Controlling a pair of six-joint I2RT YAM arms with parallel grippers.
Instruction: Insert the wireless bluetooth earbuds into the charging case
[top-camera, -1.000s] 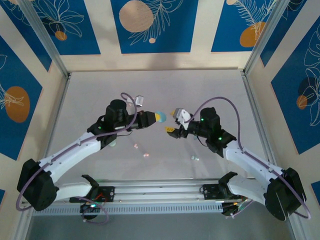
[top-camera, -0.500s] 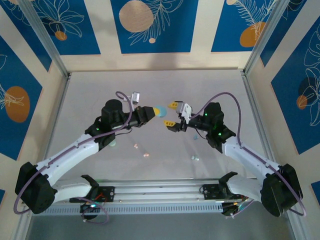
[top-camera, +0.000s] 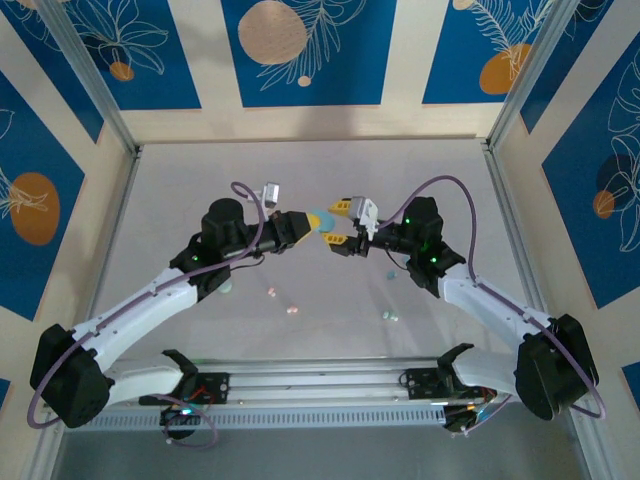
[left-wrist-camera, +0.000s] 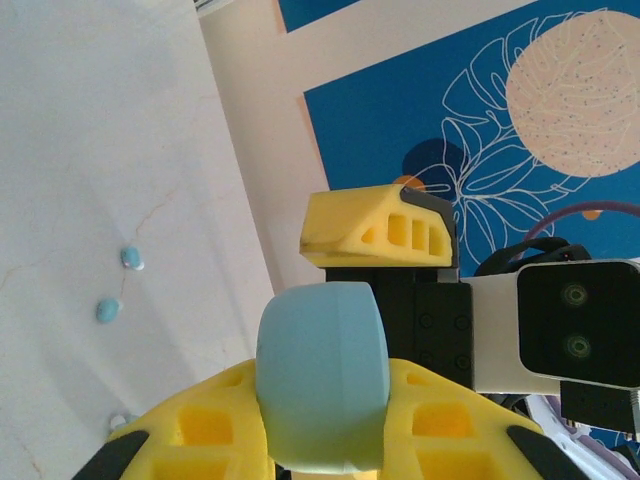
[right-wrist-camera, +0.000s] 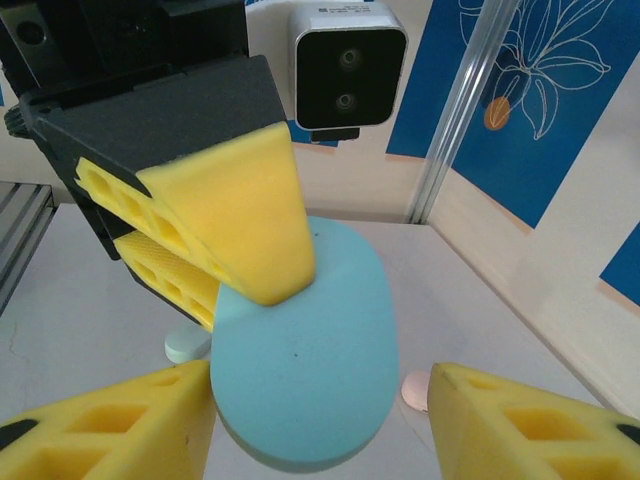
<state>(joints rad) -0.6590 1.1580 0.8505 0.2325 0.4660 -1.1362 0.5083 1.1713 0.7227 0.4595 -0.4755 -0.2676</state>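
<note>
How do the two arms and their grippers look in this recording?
The left arm and right arm have white links, black joints with green lights and purple cables. The left gripper and right gripper have yellow cellular fingers and black bodies.

right hand (top-camera: 340, 224) closer to charging case (top-camera: 321, 221), jaws narrower

No readable txt, label, brand or no. anywhere. Blue wall panels (top-camera: 300, 50) behind the table carry just leaf + circle art; the wrist cam (right-wrist-camera: 348, 70) housing has no legible marking.
</note>
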